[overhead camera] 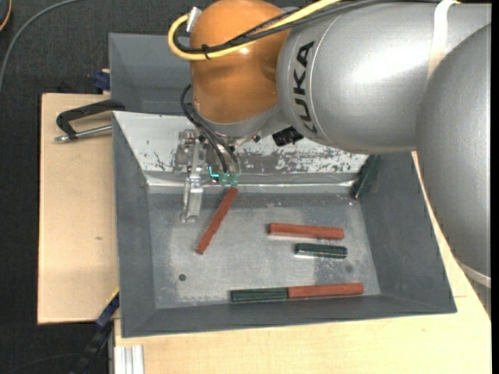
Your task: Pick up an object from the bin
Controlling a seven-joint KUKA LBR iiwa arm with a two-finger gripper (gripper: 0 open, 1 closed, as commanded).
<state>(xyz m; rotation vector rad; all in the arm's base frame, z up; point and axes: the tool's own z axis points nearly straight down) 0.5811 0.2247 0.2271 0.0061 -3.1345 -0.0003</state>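
I have the arm (374, 68) reaching into the grey bin (132, 232), I judge because the slanted red-brown stick (214, 223) lies free, well apart from the red stick (306, 231) and the short dark green stick (320, 250) to its right. The pincer (207, 195) hangs just left of that slanted stick's upper end; whether it is released or clenched I cannot tell.
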